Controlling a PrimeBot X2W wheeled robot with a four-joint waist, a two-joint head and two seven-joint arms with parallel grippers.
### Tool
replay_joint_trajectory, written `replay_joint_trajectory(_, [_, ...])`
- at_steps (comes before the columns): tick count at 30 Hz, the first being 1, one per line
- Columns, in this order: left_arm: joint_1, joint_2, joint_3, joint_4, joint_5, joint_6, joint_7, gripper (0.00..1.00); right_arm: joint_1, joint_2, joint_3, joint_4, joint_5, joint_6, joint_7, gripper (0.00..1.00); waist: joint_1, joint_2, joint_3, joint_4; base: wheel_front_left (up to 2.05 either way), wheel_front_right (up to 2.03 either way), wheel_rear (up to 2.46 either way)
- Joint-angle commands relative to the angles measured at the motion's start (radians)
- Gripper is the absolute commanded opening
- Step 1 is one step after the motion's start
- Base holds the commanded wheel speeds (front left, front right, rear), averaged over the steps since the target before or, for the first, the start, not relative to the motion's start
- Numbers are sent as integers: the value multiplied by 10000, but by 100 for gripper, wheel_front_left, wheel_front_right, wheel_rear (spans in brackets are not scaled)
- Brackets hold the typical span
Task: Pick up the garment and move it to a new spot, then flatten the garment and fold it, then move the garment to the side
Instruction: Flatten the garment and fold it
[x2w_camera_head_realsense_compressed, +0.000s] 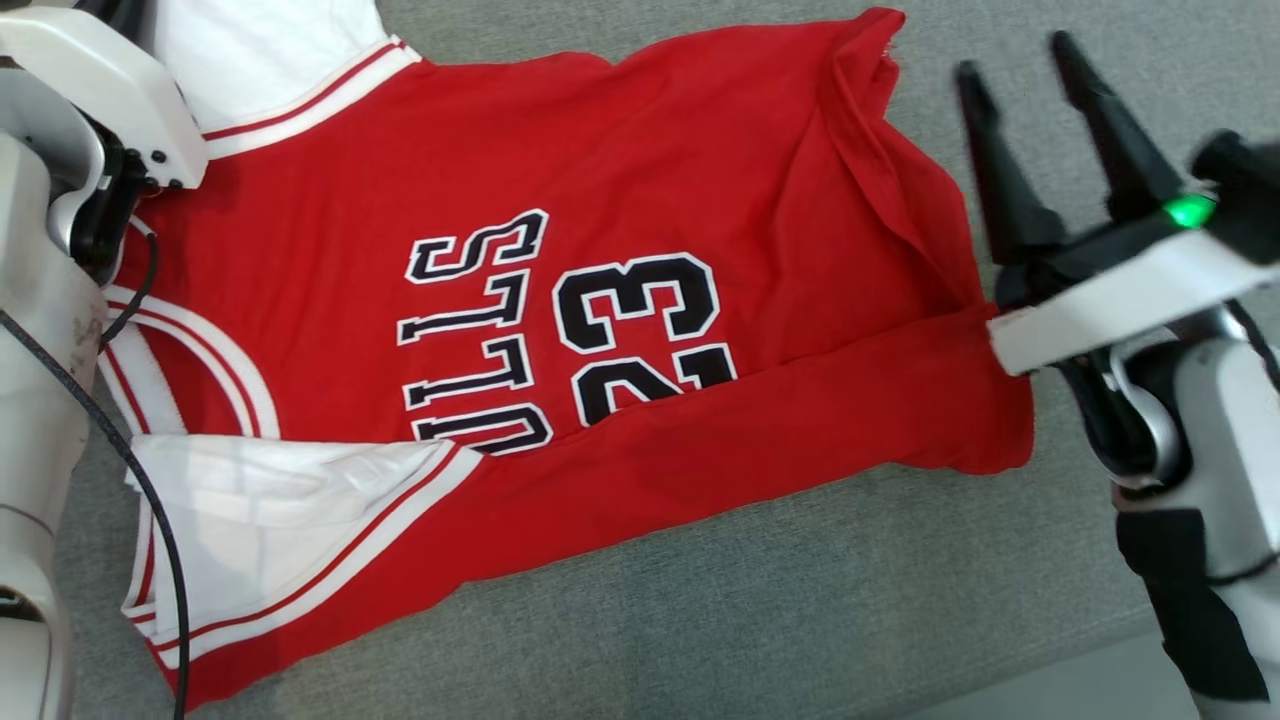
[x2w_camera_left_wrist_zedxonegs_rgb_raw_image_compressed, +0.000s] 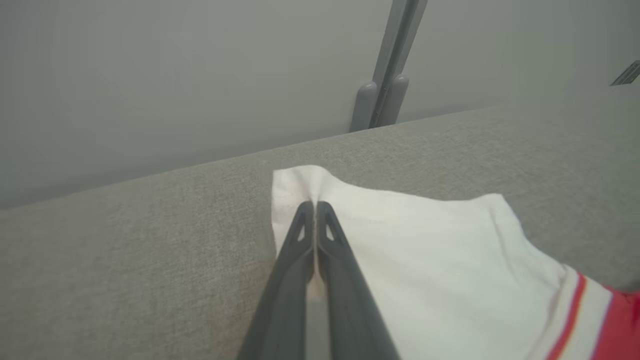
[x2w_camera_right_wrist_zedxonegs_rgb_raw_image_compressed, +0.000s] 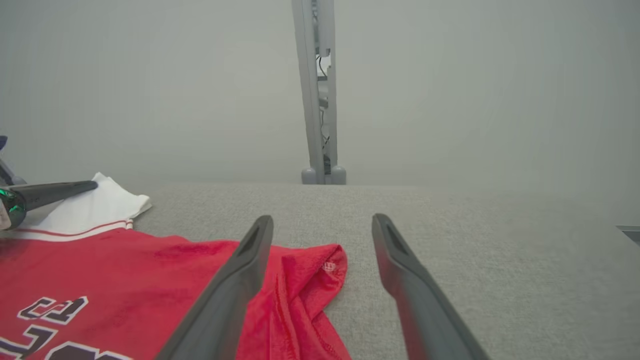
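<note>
Left end effector (x2w_camera_left_wrist_zedxonegs_rgb_raw_image_compressed: 315, 205), seen wrist-side, clamps garment sleeve (x2w_camera_left_wrist_zedxonegs_rgb_raw_image_compressed: 425, 260); right end effector (x2w_camera_right_wrist_zedxonegs_rgb_raw_image_compressed: 322, 220) open.

Lettering (x2w_camera_head_realsense_compressed: 460, 318) half covered, sleeve (x2w_camera_head_realsense_compressed: 260, 45) cropped

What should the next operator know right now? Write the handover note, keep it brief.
Left claw: shut on the far white sleeve of the red jersey.
Right claw: open, holding nothing, at the rumpled hem.
The jersey lies print up on the grey cushion; its near long edge is already folded over the print.
Left to do: probably fold the sleeve in, finish folding, move the jersey aside.
</note>
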Motion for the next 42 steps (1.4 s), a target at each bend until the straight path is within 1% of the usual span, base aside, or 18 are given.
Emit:
replay_joint_trajectory(1, [-210, 1, -49, 72, -75, -3, -213, 0, -379, -98, 336, 395, 142, -1, 217, 100, 0, 0, -24, 138, 0, 0, 0])
replay_joint_trajectory(6, [-408, -242, -232, 434, 8, 0, -831, 0, -1760, -162, 1573, 2333, 559, -1, 802, 100, 0, 0, 9, 408, 0, 0, 0])
replay_joint_trajectory(12, [-649, -612, -480, 730, -2, -1, -1308, 0, -3022, -136, 2255, 4733, 358, -1, 1387, 100, 0, 0, 72, 729, 0, 0, 0])
replay_joint_trajectory(13, [-692, -643, -529, 736, -31, -1, -1347, 0, -3162, -100, 2288, 5007, 392, -1, 1435, 80, 0, 0, 74, 765, 0, 0, 0])
replay_joint_trajectory(14, [-724, -670, -584, 745, -63, -1, -1393, 0, -3288, -74, 2310, 5274, 424, -1, 1484, 56, 0, 0, 70, 790, 0, 0, 0])
replay_joint_trajectory(15, [-746, -695, -646, 735, -67, -1, -1431, 0, -3392, -48, 2333, 5475, 449, -1, 1483, 38, 0, 0, 63, 806, 0, 0, 0])
replay_joint_trajectory(16, [-769, -718, -705, 725, -83, -3, -1474, 0, -3487, -34, 2353, 5643, 461, -1, 1417, 11, 0, 0, 57, 817, 0, 0, 0])
replay_joint_trajectory(17, [-797, -730, -763, 717, -95, -2, -1504, 0, -3557, -37, 2287, 5811, 500, -1, 1332, 0, 0, 0, 50, 825, 0, 0, 0])
replay_joint_trajectory(20, [-854, -696, -934, 696, -173, -2, -1592, 0, -3703, -10, 1943, 6178, 612, -1, 932, 0, 0, 0, 13, 820, 0, 0, 0])
replay_joint_trajectory(24, [-845, -562, -1018, 563, -324, -2, -1774, 0, -3659, 77, 1564, 6350, 1092, -1, 458, 0, 0, 0, -83, 832, 0, 0, 0])
replay_joint_trajectory(29, [-710, -363, -1025, 72, -513, -1, -1983, 0, -3269, -109, 1570, 5845, 1879, -1, 119, 0, 0, 0, -269, 978, 0, 0, 0])
replay_joint_trajectory(31, [-563, -267, -965, -262, -572, -1, -2018, 0, -3086, -352, 1707, 5471, 2121, -1, 44, 0, 0, 0, -369, 1073, 0, 0, 0])
replay_joint_trajectory(36, [166, -22, -668, -1649, -679, 1, -2058, 0, -2289, -934, 1868, 4330, 2650, -1, -118, 0, 0, 0, -641, 1345, 0, 0, 0])
replay_joint_trajectory(39, [1025, 148, -364, -2913, -593, 181, -2049, 0, -1665, -1354, 1888, 3606, 2683, -1, -259, 0, 0, 0, -799, 1531, 0, 0, 0])
replay_joint_trajectory(42, [2209, 302, -147, -4465, -454, 472, -2048, 0, -981, -1759, 1877, 2909, 2332, -1, -504, 0, 0, 0, -954, 1705, 0, 0, 0])
